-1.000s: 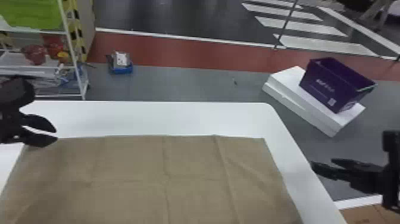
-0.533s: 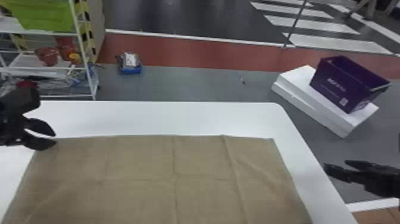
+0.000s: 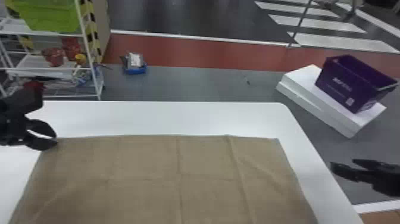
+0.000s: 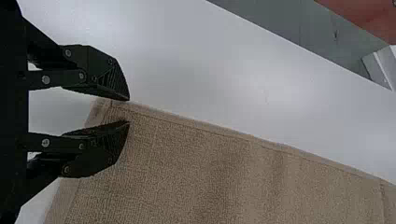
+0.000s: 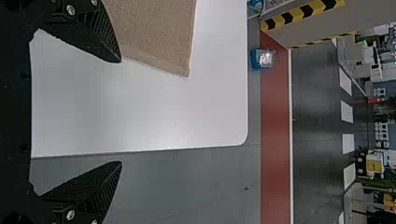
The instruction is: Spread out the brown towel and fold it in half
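The brown towel [image 3: 148,166] lies spread nearly flat on a white table, with crossing creases. In the head view, my left gripper [image 3: 56,139] is at the towel's far left corner. The left wrist view has the left gripper [image 4: 129,111] partly open, one fingertip over the towel [image 4: 210,172] and the other by its hemmed edge. Beyond the table's right side, clear of the cloth, is my right gripper [image 3: 342,163]. Seen from its wrist, the right gripper [image 5: 121,112] is wide open with nothing held, and a corner of the towel [image 5: 154,32] shows past one finger.
The white table [image 3: 166,117] has its rounded far right corner between the towel and the floor. A purple bin [image 3: 345,86] rests on white slabs [image 3: 321,110] off to the right. At the far left stands a shelf rack [image 3: 53,71].
The head view has shifted, so the scene sits farther right in it. The gap between my left gripper's fingers has narrowed at the towel's corner. My right gripper has stayed in place.
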Controlling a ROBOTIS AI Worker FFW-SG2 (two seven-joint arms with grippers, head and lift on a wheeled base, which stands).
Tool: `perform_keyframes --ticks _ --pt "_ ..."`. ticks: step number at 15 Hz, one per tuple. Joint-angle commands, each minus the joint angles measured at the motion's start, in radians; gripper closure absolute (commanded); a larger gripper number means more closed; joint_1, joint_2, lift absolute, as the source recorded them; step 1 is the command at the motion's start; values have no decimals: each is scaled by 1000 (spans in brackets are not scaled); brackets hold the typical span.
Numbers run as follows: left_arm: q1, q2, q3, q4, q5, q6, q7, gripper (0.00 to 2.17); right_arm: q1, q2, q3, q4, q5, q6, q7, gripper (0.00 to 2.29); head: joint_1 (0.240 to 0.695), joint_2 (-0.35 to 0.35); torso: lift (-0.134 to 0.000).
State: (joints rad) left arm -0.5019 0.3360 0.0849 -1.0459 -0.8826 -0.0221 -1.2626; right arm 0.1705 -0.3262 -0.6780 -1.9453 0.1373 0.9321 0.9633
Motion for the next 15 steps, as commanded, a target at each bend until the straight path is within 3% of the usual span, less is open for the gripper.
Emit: perform_keyframes --ticks 1,4,6,10,15 --pt "-3 5 -1 17 -1 0 8 836 -14 -1 5 0 4 3 0 113 695 -191 -124" --pt "-1 9 -1 18 1 0 8 1028 -22 -1 15 -1 7 6 0 113 695 -182 -124" --pt "5 14 -1 12 1 -9 8 1477 -29 -1 26 -1 13 6 -3 113 695 -177 -124" --pt "13 15 1 3 7 -28 8 1521 -118 -1 92 62 71 15 -43 113 695 -173 -124" --pt "34 15 12 -5 16 -40 5 1521 -339 15 264 305 160 3 -110 124 695 -153 -124"
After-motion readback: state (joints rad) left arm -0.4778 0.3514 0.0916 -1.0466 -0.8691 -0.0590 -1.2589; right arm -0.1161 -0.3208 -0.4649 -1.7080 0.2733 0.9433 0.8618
